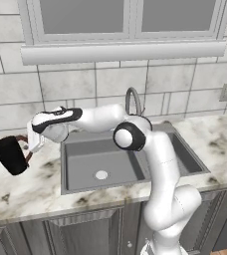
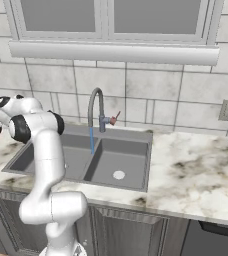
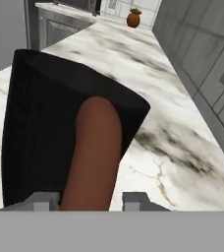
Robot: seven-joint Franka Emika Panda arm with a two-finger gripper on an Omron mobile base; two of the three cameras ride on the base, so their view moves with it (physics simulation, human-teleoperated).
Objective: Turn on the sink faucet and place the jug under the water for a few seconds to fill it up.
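The jug (image 1: 10, 154) is held up at the far left of the left base view, tilted, above the marble worktop (image 1: 36, 184) beside the sink (image 1: 93, 162). The claw (image 1: 34, 141) is at the jug's reddish-brown handle (image 3: 92, 152). In the hand view the handle stands between the two grey finger tips (image 3: 136, 199) at the bottom centre; the jaws are partly closed around it and hold it. The sink faucet (image 2: 96, 107) rises at the centre of the right base view, and the water (image 2: 91, 140) falls as a thin blue stream into the basin. A small orange-brown object (image 3: 133, 18) stands far along the worktop, at the upper centre of the hand view
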